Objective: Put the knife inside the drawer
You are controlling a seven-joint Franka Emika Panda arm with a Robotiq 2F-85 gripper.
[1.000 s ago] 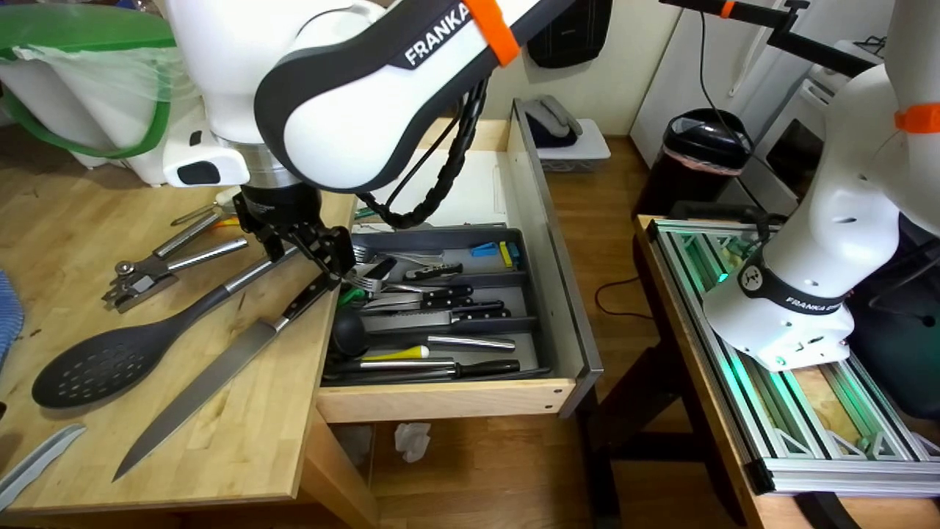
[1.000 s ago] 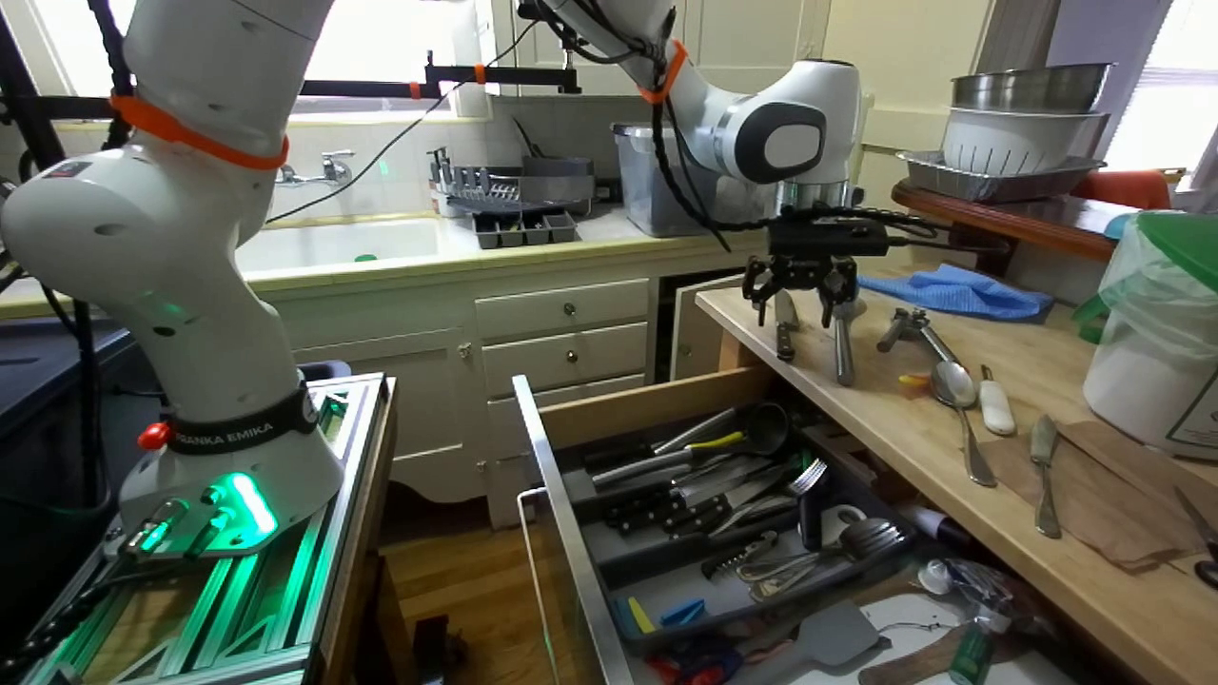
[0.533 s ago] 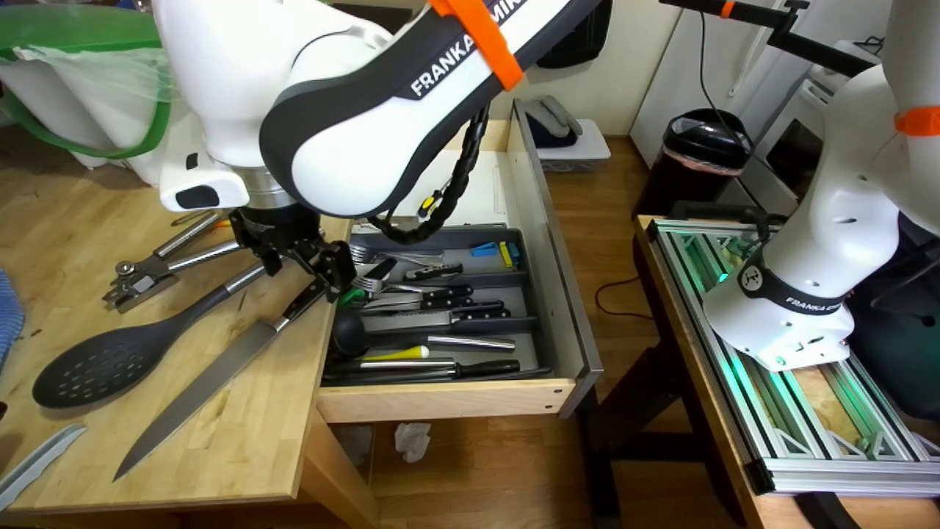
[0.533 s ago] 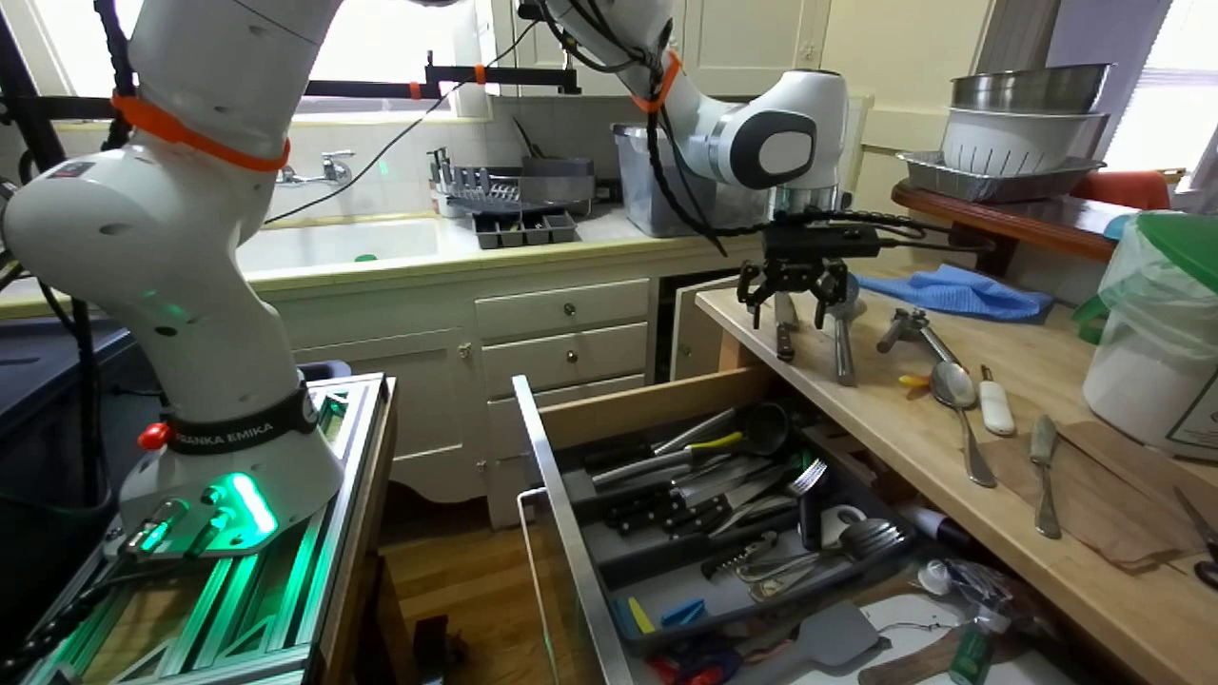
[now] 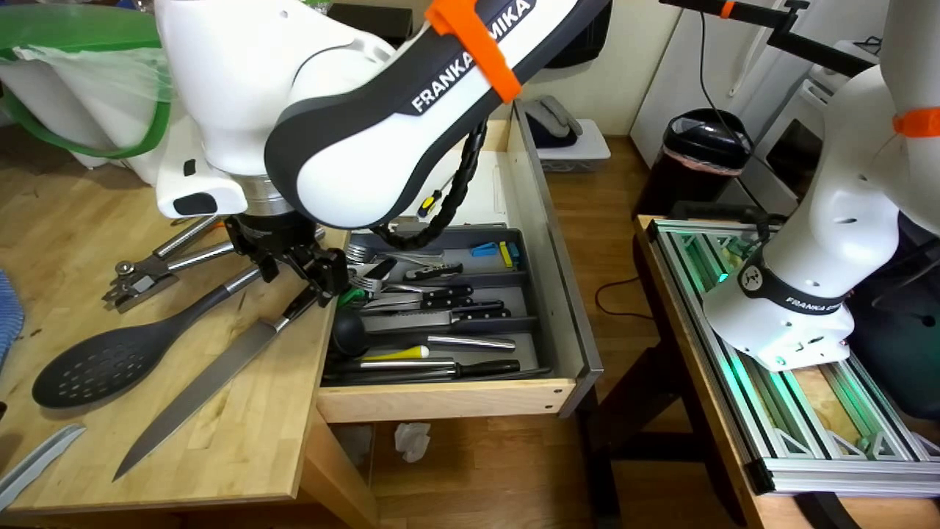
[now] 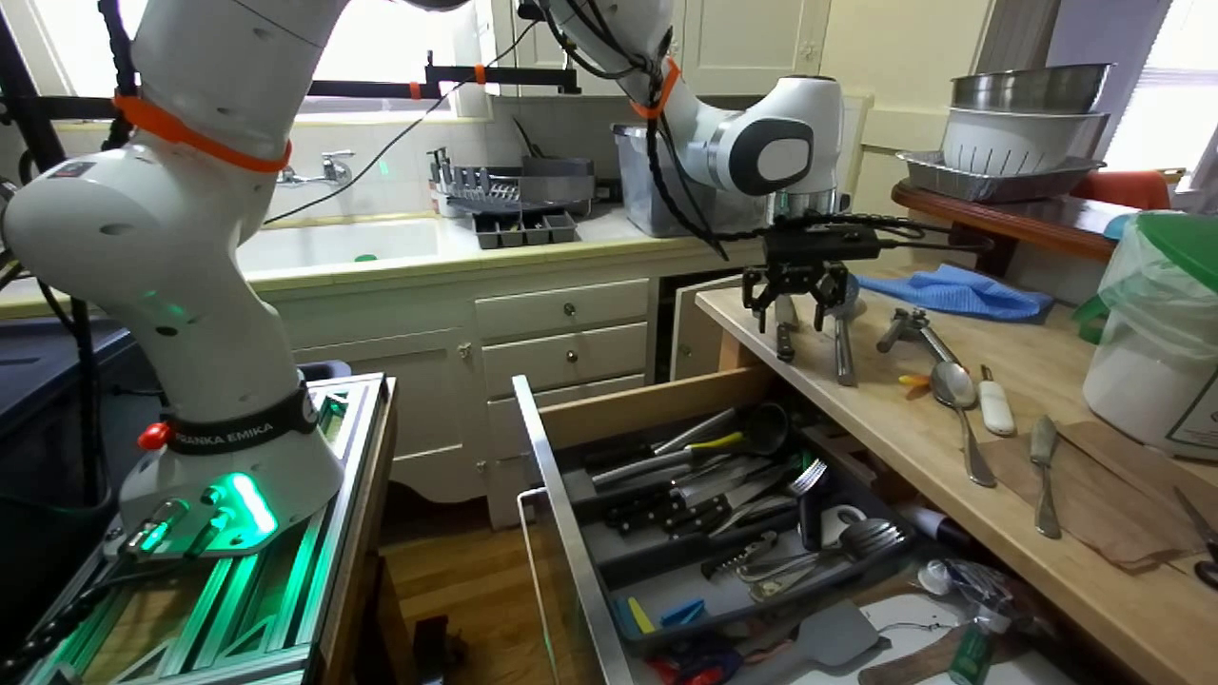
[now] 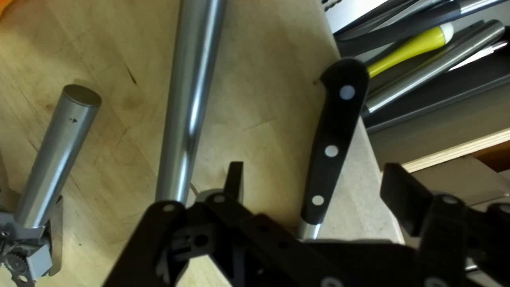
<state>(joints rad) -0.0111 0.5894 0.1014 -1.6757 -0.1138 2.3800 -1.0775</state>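
Note:
The knife lies flat on the wooden table, blade pointing away from the drawer and black handle at the table's edge. Just above that handle hovers my gripper, fingers pointing down. In the wrist view the knife handle runs between the widely parted fingers of the gripper, with room on both sides and no contact visible; the blade is hidden below the gripper's body. The drawer is pulled out beside the table, its dark divided tray full of utensils.
A black slotted spoon lies beside the knife, its metal handle near one finger. A hinged metal tool, a spoon and a butter knife share the table. A white bucket stands at the back.
My gripper has shifted a little toward the table side and lower over the knife handle, turning slightly. The knife and the drawer have not moved.

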